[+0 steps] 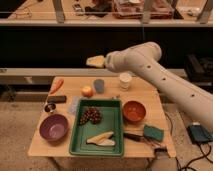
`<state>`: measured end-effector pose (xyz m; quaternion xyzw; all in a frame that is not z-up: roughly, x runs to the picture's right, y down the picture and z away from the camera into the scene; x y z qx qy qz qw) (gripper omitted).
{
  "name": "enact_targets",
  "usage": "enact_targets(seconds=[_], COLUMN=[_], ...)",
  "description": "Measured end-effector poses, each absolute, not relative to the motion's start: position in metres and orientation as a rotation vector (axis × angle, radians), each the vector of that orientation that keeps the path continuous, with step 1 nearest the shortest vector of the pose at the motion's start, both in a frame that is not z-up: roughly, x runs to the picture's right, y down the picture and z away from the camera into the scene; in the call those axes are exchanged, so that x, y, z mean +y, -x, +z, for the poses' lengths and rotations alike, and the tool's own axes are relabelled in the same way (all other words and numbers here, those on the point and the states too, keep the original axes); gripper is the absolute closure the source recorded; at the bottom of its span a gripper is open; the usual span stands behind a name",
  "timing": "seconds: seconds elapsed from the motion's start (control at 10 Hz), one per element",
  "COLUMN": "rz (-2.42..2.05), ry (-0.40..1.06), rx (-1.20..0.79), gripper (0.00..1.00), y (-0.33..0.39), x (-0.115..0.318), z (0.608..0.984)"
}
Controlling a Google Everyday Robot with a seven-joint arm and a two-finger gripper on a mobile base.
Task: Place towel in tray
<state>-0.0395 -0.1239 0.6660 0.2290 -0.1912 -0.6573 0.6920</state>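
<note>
The green tray sits in the middle of the wooden table and holds dark grapes and a peeled banana. A pale grey-blue towel lies flat on the table against the tray's left edge. My gripper is at the end of the white arm, raised above the table's back edge, over the grey cup. It is up and to the right of the towel, well apart from it.
A purple bowl, a small tin, a dark bar and a carrot are at the left. An apple and a white cup stand at the back. An orange bowl, a green sponge and a knife are at the right.
</note>
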Motion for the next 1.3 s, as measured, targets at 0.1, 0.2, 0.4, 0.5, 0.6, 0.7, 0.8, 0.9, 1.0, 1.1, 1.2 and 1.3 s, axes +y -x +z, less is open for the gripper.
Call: enact_targets(seconds=[0.1, 0.2, 0.4, 0.5, 0.6, 0.7, 0.8, 0.9, 1.0, 1.1, 1.2, 1.3], rz=[-1.547, -1.642, -1.816, -1.844, -1.857, -1.858, -1.87, -1.894, -1.965, -2.126, -2.232, -2.346], ry=[-0.53, -0.542, -0.522, -0.516, -0.514, -0.513, -0.507, -0.497, -0.458, -0.406, -0.381, -0.35], rx=[-0.425, -0.421, -0.417, -0.411, -0.409, -0.408, -0.403, -0.404, -0.406, -0.433, -0.453, -0.484], gripper=[0.2, 0.2, 0.2, 0.2, 0.2, 0.2, 0.2, 0.2, 0.2, 0.2, 0.2, 0.2], y=[0.058, 0.082, 0.132, 0.139, 0.143, 0.142, 0.14, 0.143, 0.147, 0.162, 0.172, 0.185], x=[-0.123, -0.12, -0.108, -0.106, -0.106, -0.106, -0.107, -0.106, -0.105, -0.099, -0.093, -0.084], z=[0.665, 0.667, 0.678, 0.681, 0.681, 0.681, 0.682, 0.682, 0.688, 0.698, 0.705, 0.716])
